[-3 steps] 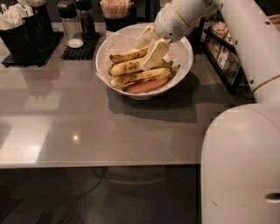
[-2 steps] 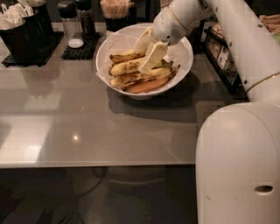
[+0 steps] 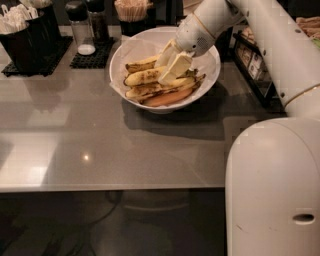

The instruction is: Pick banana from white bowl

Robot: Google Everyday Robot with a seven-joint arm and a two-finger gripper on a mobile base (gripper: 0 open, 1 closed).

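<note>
The white bowl (image 3: 116, 64), lined with white paper, stands at the back middle of the grey counter and holds several bananas. The plump yellow banana (image 3: 141, 77) with brown freckles lies across its middle. Another yellow one (image 3: 139, 64) lies behind it. A thinner browner one (image 3: 150, 90) and an orange-toned one (image 3: 167, 97) lie in front. My gripper (image 3: 167, 66) reaches down from the upper right into the bowl, closing. Its cream fingers (image 3: 176, 67) rest at the right end of the plump banana, hiding that end.
A glass shaker (image 3: 80, 30) on a black mat and a black caddy (image 3: 27, 37) of utensils stand at the back left. A cup of sticks (image 3: 132, 10) is behind the bowl. A dark rack (image 3: 255, 62) is at the right. My white body (image 3: 275, 190) fills the front right.
My gripper has stayed over the bananas in the bowl, shifting only slightly left and down. The bananas have not moved.
</note>
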